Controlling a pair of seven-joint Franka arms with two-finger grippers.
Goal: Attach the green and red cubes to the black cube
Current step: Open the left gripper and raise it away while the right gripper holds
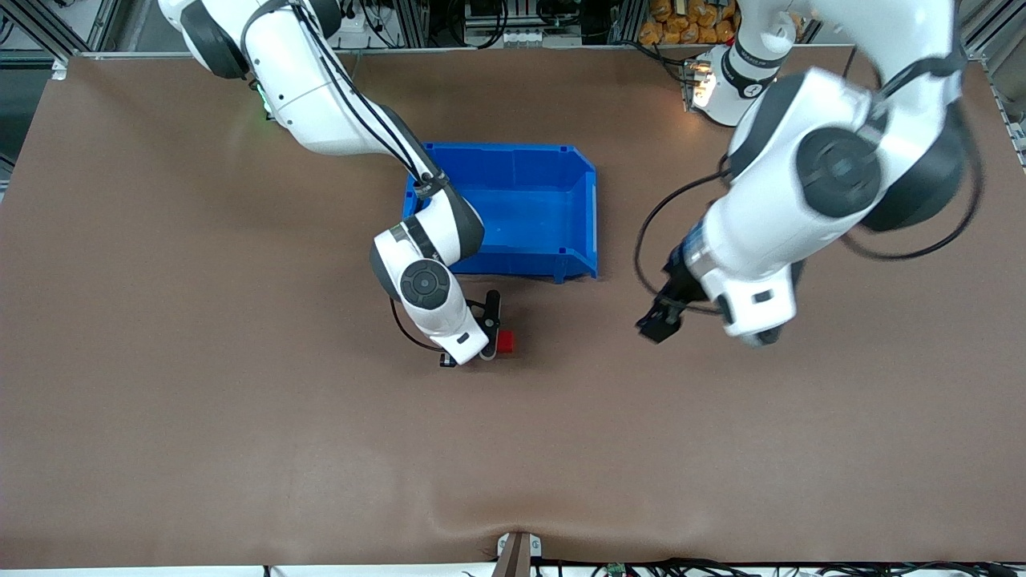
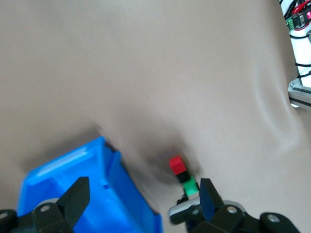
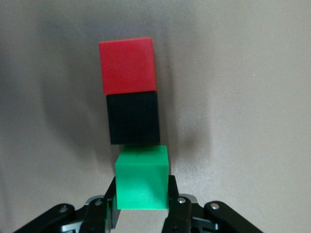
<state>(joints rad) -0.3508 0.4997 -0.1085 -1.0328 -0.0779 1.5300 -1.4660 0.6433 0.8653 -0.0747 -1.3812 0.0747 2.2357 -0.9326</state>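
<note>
While the right claw [image 3: 142,206] is low on the bench [image 1: 240,417], in the middle of the front frame just below the blue bin [image 1: 577,208], it grips the green cube [image 3: 142,177] between its two fingers. In the right wrist frame the three cubes make one line: the green cube at the bottom, the black cube [image 3: 133,118] in the centre and the red cube [image 3: 128,65] at the top. Red and black are touching along a full face. Green seems to touch the black cube too, but I cannot be sure if it is fully pressed on, because a thin shadow lies at the joint.

The left claw [image 2: 141,196] is moving quickly through the air, fingers spread wide and holding nothing, at the right of the front frame.

I think the last join is almost made. The risk is now in the release: the green cube sits a little off to one side of the black one, so the push may turn the row instead of seating it. If the fingers open unevenly, they can drag the green cube away again.
</note>
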